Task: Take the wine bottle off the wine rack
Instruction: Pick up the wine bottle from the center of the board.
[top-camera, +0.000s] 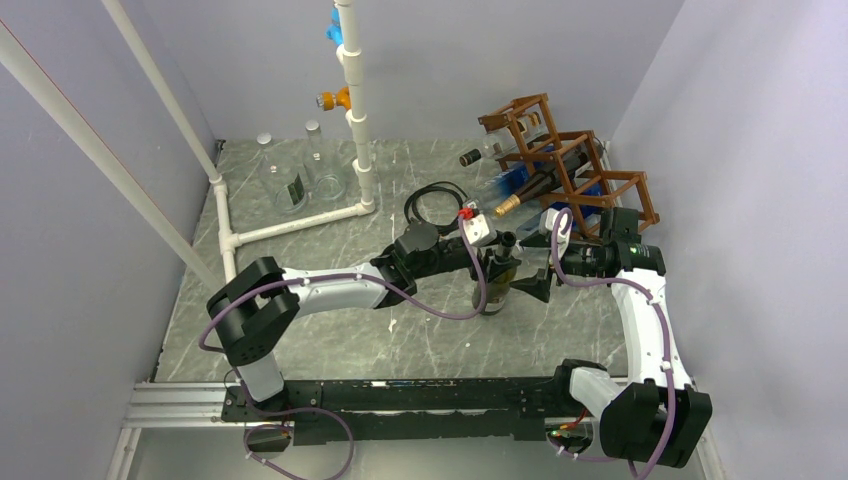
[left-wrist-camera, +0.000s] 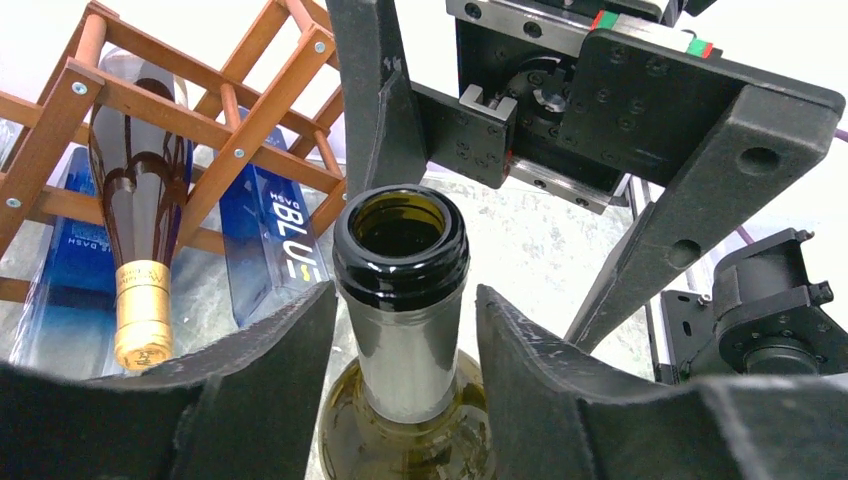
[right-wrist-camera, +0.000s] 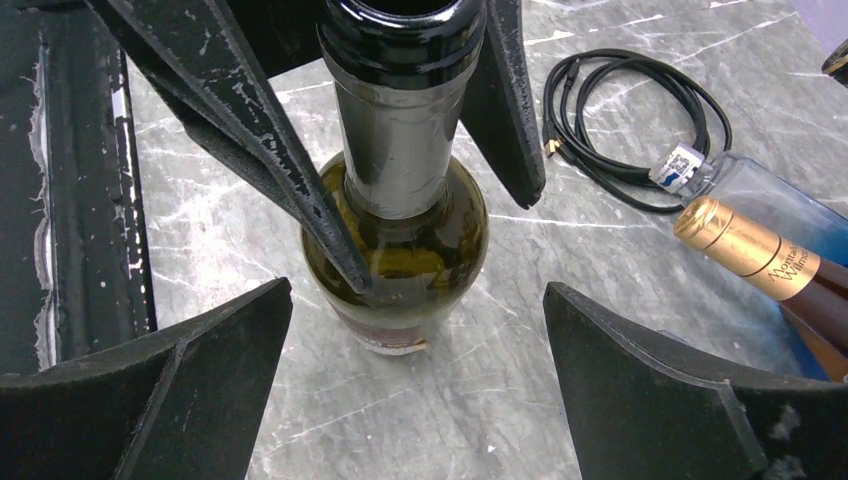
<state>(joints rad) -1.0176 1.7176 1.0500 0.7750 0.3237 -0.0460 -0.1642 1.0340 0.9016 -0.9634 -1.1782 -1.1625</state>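
Top external view: the wine bottle (top-camera: 495, 285) stands upright on the marble table (top-camera: 400, 340), off the wine rack (top-camera: 575, 170), which sits at about one o'clock from it with other bottles (top-camera: 530, 185) lying in its cells. Left wrist view: my left gripper (left-wrist-camera: 405, 290) has its jaws apart on either side of the bottle's neck, just under the lip, with a thin gap at each side. Right wrist view: my right gripper (right-wrist-camera: 417, 290) is spread wide and holds nothing, with the bottle's body at twelve o'clock just beyond the fingertips and a coiled black cable (right-wrist-camera: 640, 120) at two o'clock.
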